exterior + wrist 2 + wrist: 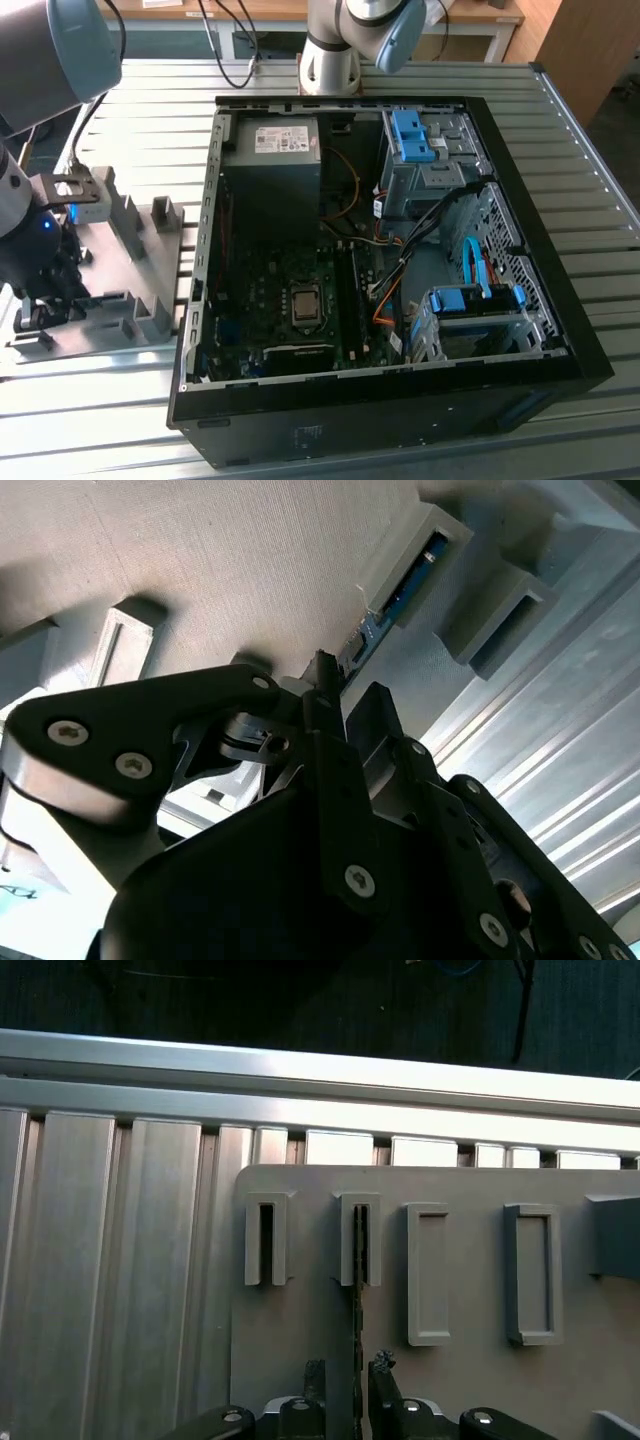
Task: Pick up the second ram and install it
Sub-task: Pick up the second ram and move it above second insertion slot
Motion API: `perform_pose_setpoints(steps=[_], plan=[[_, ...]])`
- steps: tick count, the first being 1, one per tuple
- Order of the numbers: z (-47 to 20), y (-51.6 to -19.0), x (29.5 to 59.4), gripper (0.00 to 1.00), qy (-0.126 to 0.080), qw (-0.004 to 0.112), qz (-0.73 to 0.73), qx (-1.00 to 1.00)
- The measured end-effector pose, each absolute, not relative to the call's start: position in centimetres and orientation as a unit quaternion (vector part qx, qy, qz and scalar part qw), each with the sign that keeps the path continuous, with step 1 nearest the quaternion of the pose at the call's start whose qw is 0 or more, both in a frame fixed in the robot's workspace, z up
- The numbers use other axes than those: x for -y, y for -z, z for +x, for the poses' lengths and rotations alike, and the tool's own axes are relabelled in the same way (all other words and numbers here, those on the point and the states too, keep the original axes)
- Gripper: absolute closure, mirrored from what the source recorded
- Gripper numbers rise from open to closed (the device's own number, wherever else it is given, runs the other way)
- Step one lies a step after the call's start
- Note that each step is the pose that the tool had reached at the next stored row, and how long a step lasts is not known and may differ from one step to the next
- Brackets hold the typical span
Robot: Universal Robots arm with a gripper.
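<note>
Slatted metal surface [120, 100]. A grey tray [110, 255] lies beside the open case [400, 435], on the exterior view's left.

In the first wrist view the ram [357, 1260] stands on edge, one end seated in a tray slot [372, 1250]. It runs from there to the tool [348, 1375].

Tool is narrow but not clamped: one finger [315, 1380] on each side of the ram, with a sliver of gap showing on both. Ram not lifted.

Risks, my read:
- The two gaps look unequal, so closing may shove the stick sideways against the slot wall and cock it.
- You cannot tell how far along the stick the tool sits. An off-centre grip could let one end drag or bind in the slot on the lift.
- The thin board edge gives little to hold, so watch for slip.
</note>
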State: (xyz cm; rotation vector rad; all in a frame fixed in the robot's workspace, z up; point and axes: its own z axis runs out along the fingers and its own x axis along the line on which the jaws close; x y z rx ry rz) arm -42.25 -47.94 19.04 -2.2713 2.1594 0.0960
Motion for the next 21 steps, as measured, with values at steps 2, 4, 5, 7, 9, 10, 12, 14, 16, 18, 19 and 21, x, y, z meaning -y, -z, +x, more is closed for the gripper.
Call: perform_pose_setpoints(steps=[2, 4, 5, 7, 9, 10, 12, 14, 16, 18, 19, 21], plan=[[-42.25, -19.04, 47.94, 0.69, -0.031, 0.003, -0.724, -0.689], [-42.24, -19.02, 47.94, 0.69, -0.031, 0.003, -0.724, -0.689], [-42.24, -19.02, 47.94, 0.69, -0.031, 0.003, -0.724, -0.689], [-42.24, -19.01, 47.94, 0.71, -0.031, 0.003, -0.724, -0.689], [-42.24, -19.0, 47.94, 0.77, -0.031, 0.003, -0.724, -0.689], [-42.24, -19.0, 47.94, 0.83, -0.031, 0.003, -0.724, -0.689], [-42.24, -18.99, 47.94, 0.86, -0.031, 0.003, -0.724, -0.689], [-42.24, -18.98, 47.94, 0.86, -0.031, 0.003, -0.724, -0.689], [-42.24, -18.97, 47.94, 0.86, -0.031, 0.003, -0.724, -0.689], [-42.24, -18.97, 47.94, 0.86, -0.031, 0.003, -0.724, -0.689], [-42.24, -18.96, 47.94, 0.86, -0.031, 0.003, -0.724, -0.689], [-42.24, -18.95, 47.94, 0.86, -0.031, 0.003, -0.724, -0.689]])
